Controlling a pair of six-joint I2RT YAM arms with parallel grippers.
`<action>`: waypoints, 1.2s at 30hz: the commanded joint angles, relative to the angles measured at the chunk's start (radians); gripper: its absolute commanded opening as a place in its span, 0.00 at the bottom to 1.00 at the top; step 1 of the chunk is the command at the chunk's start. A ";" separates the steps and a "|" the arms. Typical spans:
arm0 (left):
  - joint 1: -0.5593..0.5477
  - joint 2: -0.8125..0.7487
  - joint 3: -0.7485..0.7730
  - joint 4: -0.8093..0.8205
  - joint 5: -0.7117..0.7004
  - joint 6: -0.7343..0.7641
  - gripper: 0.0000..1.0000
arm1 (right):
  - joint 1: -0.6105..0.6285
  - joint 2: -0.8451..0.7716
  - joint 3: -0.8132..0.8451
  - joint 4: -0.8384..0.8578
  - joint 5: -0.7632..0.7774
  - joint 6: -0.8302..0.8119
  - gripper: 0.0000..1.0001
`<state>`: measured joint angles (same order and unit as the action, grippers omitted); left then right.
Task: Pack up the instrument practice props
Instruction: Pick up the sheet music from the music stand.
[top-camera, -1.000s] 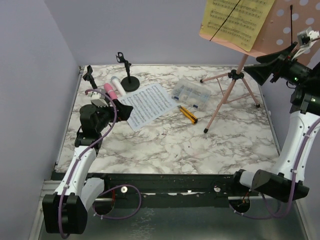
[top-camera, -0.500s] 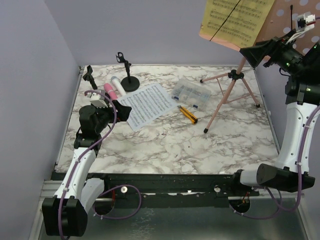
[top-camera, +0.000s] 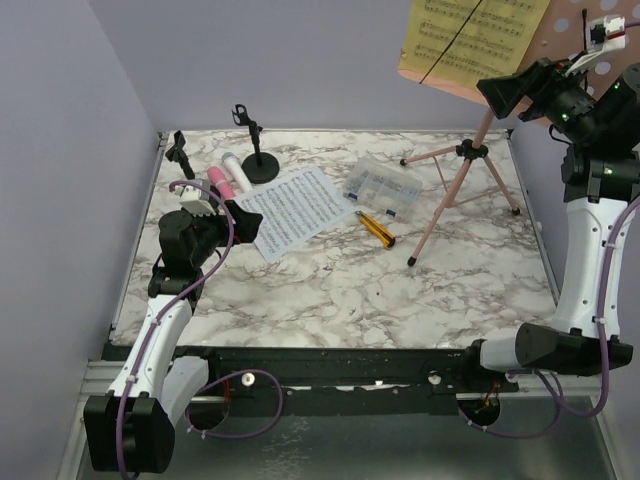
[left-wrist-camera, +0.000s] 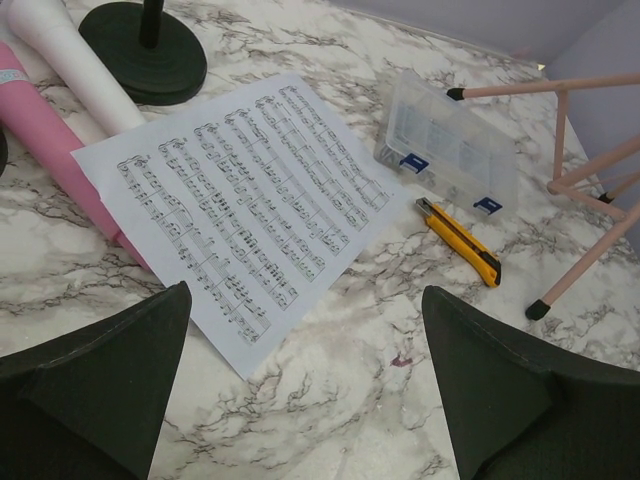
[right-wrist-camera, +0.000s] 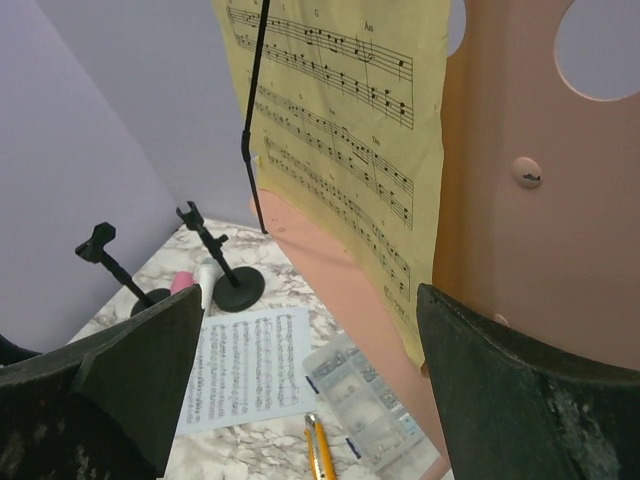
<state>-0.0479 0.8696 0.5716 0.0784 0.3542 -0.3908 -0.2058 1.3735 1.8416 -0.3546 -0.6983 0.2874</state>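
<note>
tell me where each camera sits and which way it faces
Top external: above and behind the bases, looking down on the marble table; both arms show, right gripper raised by the music rack.
Left wrist: low over the table, facing the white sheet-music page; open left fingers below.
Right wrist: high, facing the yellow sheet-music page; open right fingers below.
Both wrist views share the utility knife.

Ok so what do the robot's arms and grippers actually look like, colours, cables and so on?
Both arms have white link shells with black joint housings. A thin purple cable runs along the left arm and the right arm. The left gripper and right gripper each end in two broad, matte black, wedge-shaped fingers. Small green lights show near the right wrist.
</note>
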 joint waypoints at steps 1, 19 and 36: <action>-0.003 -0.014 -0.004 -0.008 -0.018 0.017 0.99 | 0.020 0.021 0.032 -0.003 0.117 -0.003 0.90; -0.004 -0.007 0.001 -0.011 -0.021 0.019 0.99 | 0.040 -0.014 0.038 -0.064 0.218 0.045 0.93; -0.003 -0.011 0.001 -0.016 -0.029 0.024 0.99 | 0.045 0.085 0.070 0.031 0.160 0.084 0.78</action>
<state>-0.0479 0.8696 0.5716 0.0681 0.3477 -0.3805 -0.1642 1.4097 1.8782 -0.3447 -0.5304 0.3470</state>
